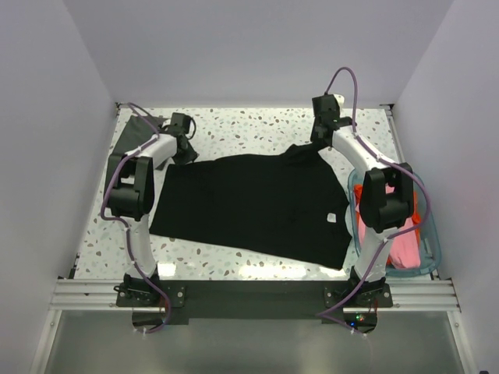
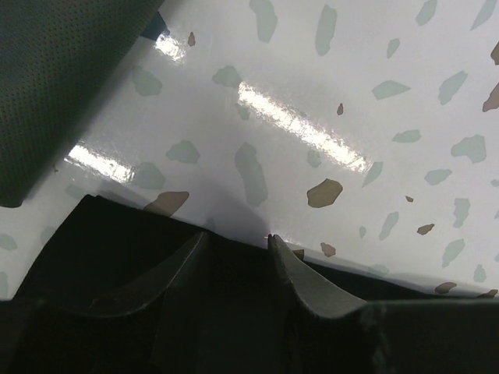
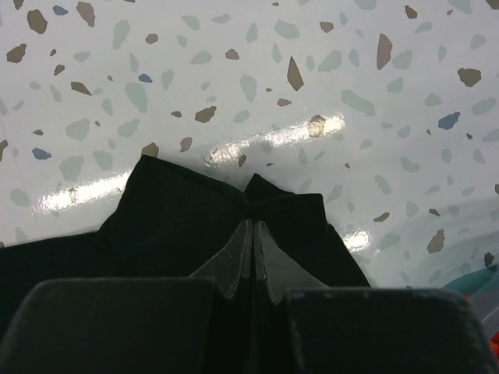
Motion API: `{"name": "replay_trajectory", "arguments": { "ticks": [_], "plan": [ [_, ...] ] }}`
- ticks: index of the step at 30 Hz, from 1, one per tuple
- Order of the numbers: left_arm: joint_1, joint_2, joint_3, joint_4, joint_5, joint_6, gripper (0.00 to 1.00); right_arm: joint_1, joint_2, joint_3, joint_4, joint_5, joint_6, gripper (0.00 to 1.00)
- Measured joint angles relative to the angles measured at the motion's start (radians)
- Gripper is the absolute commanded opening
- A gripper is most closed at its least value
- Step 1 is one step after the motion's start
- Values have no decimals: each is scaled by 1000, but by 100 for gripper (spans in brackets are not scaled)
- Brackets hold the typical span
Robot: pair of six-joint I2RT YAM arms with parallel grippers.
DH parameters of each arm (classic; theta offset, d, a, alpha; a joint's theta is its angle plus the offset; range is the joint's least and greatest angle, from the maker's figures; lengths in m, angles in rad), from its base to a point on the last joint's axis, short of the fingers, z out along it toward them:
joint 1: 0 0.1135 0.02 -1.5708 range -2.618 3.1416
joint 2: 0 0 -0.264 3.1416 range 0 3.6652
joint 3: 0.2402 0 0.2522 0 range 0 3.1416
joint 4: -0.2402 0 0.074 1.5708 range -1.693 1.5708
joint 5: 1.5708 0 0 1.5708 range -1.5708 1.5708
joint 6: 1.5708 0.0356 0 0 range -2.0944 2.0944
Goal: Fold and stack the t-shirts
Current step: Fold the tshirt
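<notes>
A large black t-shirt (image 1: 249, 202) lies spread flat on the speckled table, a small white tag (image 1: 330, 217) near its right edge. My left gripper (image 1: 185, 150) is at the shirt's far left corner. In the left wrist view it (image 2: 234, 238) is open, its fingers apart over the shirt's edge (image 2: 101, 234). My right gripper (image 1: 313, 146) is at the far right corner. In the right wrist view it (image 3: 253, 222) is shut on a puckered fold of the black cloth (image 3: 179, 218). A dark grey shirt (image 1: 139, 125) lies folded at the far left corner and also shows in the left wrist view (image 2: 54, 78).
A clear plastic bin (image 1: 433, 243) stands at the right edge beside the right arm, holding a pink shirt (image 1: 401, 248) and an orange one (image 1: 422, 214). White walls close in the table on the left, back and right. Bare speckled table (image 1: 249, 128) lies beyond the shirt.
</notes>
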Motion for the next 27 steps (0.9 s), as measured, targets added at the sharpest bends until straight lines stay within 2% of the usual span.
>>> {"name": "replay_trajectory", "arguments": {
  "ticks": [3, 8, 14, 27],
  "plan": [
    [-4, 0, -4, 1, -10, -15, 27, 0, 0, -1, 3, -2, 2, 0],
    [-6, -3, -13, 9, -13, -16, 0, 0, 0, -1, 4, -5, 4, 0],
    [-10, -35, -57, 42, -6, -9, 0, 0, 0, -1, 5, -7, 7, 0],
    [-16, -246, -186, 123, -3, 20, 0, 0, -93, -87, 18, -11, 21, 0]
  ]
}}
